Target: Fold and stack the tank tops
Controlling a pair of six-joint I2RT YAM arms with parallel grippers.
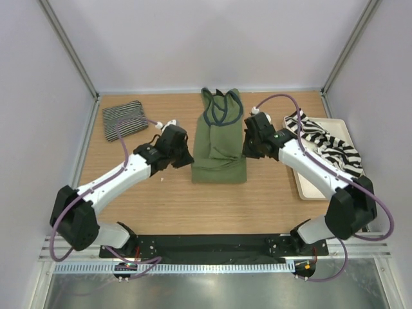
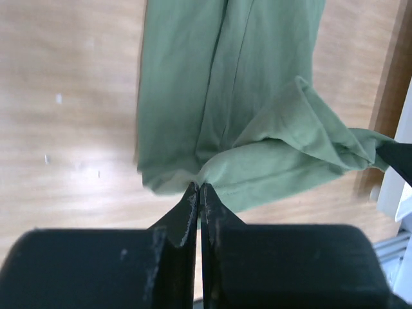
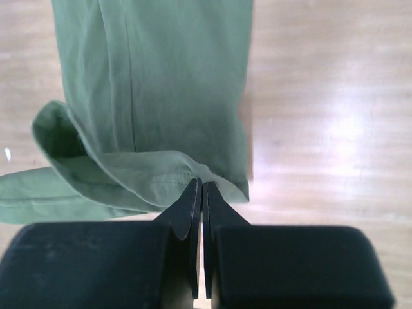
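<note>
One pinstriped top point(image 1: 123, 120), one olive top point(image 1: 219, 147), one broad-striped top point(image 1: 329, 145), one tray point(image 1: 309, 190), two arms point(image 1: 119, 175) point(image 1: 317, 170).

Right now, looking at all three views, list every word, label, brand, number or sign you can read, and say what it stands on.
None: no readable text in any view. The plain olive green cloth tank top shows no tag or print; nor do the folded pinstriped tank top, the broad-striped black-and-white tank top, the cream rectangular tray, the black left pincer or the black right pincer.

Left pincer point(image 2: 198, 190), right pincer point(image 3: 199, 185), both closed
</note>
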